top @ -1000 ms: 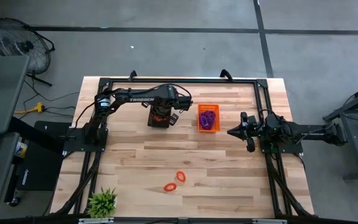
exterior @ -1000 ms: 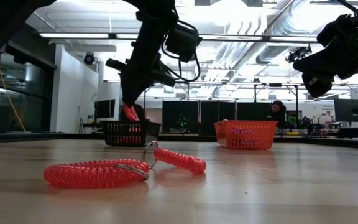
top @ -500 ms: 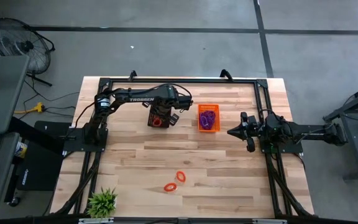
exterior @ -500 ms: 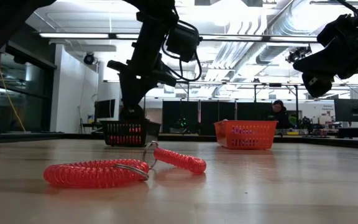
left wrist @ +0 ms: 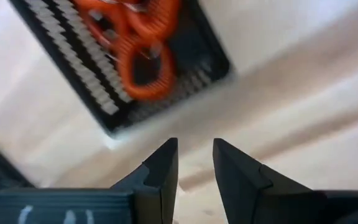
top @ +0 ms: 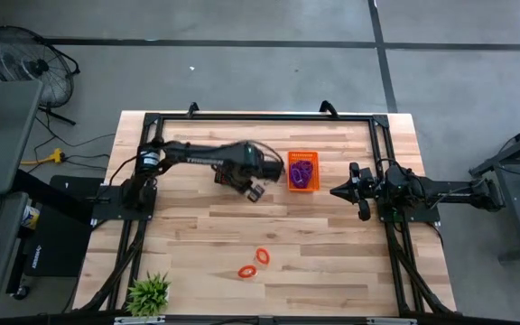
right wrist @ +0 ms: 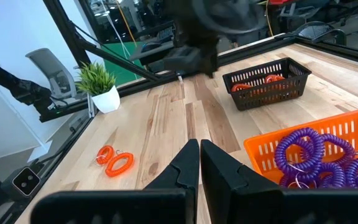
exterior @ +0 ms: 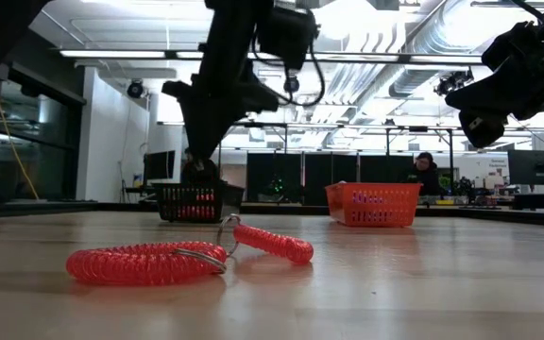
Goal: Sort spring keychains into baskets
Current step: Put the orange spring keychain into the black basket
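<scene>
- Landmark: black basket point(right wrist: 267, 83), at the far-middle of the table point(top: 332, 253); orange-red coils are seen piled inside it in the left wrist view.
- Left gripper point(left wrist: 194, 163): held just above the black basket's near edge, toward the orange basket point(top: 302, 171); fingers spread a little, nothing betw. them.
- Right gripper point(right wrist: 199, 163): parked past the orange basket, on the side away from the black basket; fingers pressed together, empty.
- Orange basket: just beside the black basket; purple coils point(right wrist: 319, 158) are held in it.
- Two orange-red spring keychains point(top: 255, 263) are left loose on the table, well apart from the black basket, toward the near edge and the potted plant point(top: 148, 293).
- The pair lies almost touching, each with its own metal ring point(exterior: 223, 234) as seen in the low view; ea. oval lies flat.
- Long axes: one is seen roughly across the table, the other angled; exact angle can't be told.
- Key relation (judged): from the left gripper the pair lies toward the near edge, slightly to the right; left arm is judged the nearer and the one already working the black basket, so next pick prob. falls to it.
- Wrist would likely need turning so the fingers straddle one coil's narrow side.
</scene>
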